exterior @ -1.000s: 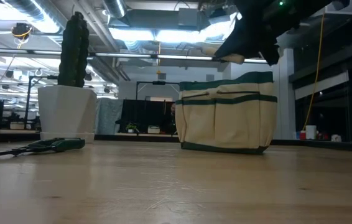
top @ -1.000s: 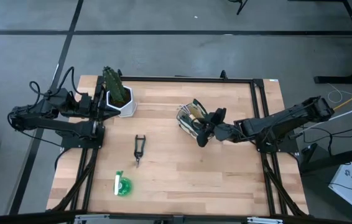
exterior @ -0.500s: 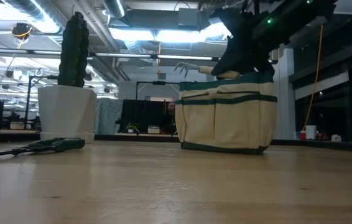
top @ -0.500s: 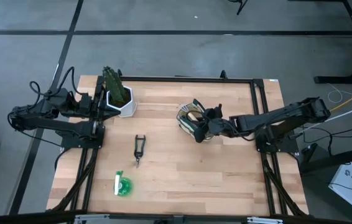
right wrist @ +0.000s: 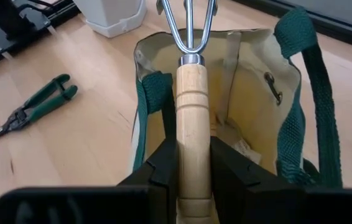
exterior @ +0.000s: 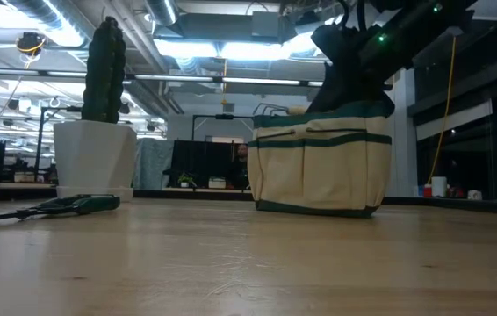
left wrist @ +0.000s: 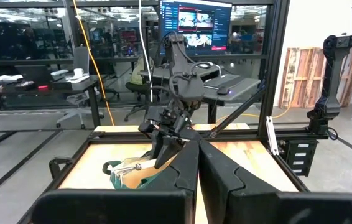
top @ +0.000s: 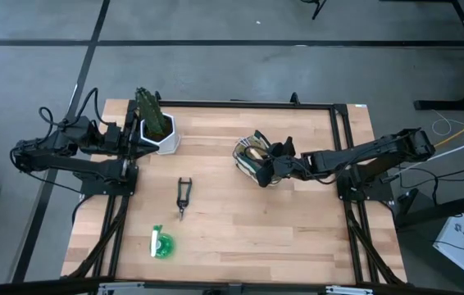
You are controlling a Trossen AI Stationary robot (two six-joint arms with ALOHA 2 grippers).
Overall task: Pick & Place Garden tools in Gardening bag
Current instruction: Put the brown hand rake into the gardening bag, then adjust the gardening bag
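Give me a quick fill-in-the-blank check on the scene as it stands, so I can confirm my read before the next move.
1. The right gripper grips the mini rake by its ____ handle.
2. The rake is held over the open gardening ____.
3. The pruning shears lie on the ____.
4. The left gripper, by the white pot, is ____.

Missing words: wooden; bag; table; shut

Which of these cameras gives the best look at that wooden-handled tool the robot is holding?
The right wrist view: the mini rake fills it, clamped in the right gripper above the open gardening bag. From overhead it is a speck, the low view hides it, and the left wrist view shows it far off.
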